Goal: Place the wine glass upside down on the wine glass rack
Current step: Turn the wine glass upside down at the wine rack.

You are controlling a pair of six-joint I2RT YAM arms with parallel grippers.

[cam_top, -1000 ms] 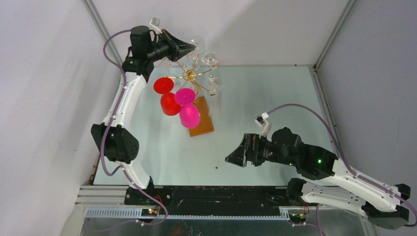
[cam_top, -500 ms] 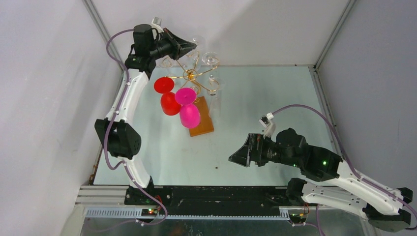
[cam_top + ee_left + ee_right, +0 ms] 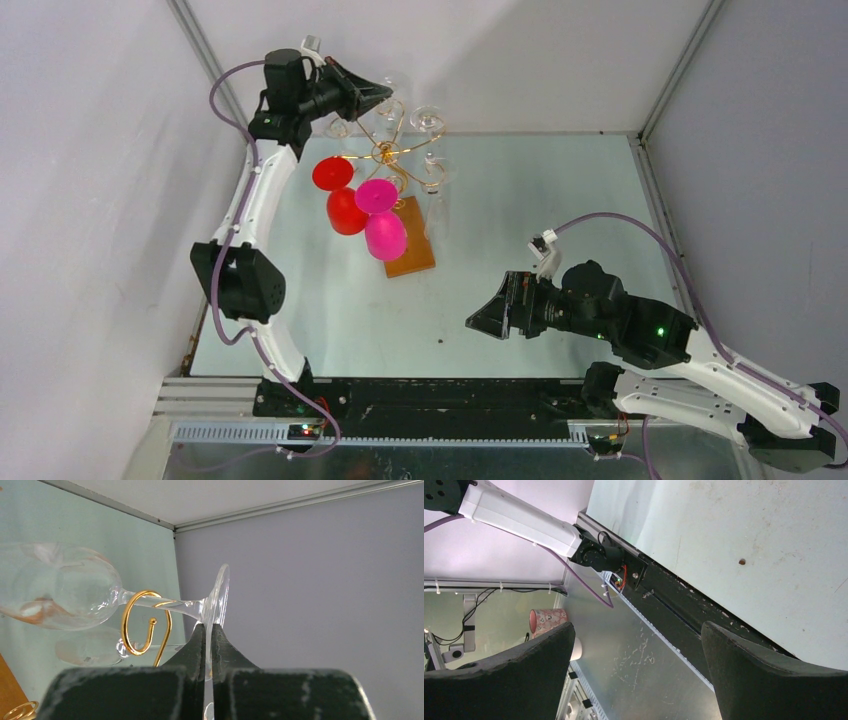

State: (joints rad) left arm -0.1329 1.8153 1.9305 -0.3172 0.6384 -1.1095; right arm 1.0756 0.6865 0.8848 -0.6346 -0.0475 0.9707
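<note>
Nearby, right gripper [image 3: 481, 318]: it hovers over the front part of the table [image 3: 560, 210], jaws spread wide with nothing between them. In its wrist view the two dark fingers [image 3: 769, 680] frame the table's edge and the black rail and metal panel beneath it.
Base: the brown wooden base [image 3: 413, 252] of the wine glass rack [image 3: 385, 152] lies on the table left of centre, well apart from the right gripper.
Coloured glasses: a red glass [image 3: 346, 212] and a pink glass [image 3: 385, 236] hang from the rack's near arms, feet uppermost and bowls below.
Rack top: gold scroll arms fan out from the central post, and clear glasses [image 3: 428, 118] sit on the far and right-hand arms.
Left gripper [image 3: 208, 630]: it is high at the far left corner, level with the rack's top and pointing right, clenched on the rim of the wine glass's foot.
Wine glass [image 3: 65, 585]: it is clear, and its foot stands edge-on right at the fingertips. Its stem runs away from the pincer through a gold curl of the rack. Its bowl lies beyond that curl, seen against the green table, while the foot shows against the grey wall.
Contact: the stem sits inside the curl, and whether it rests on the wire cannot be told.
</note>
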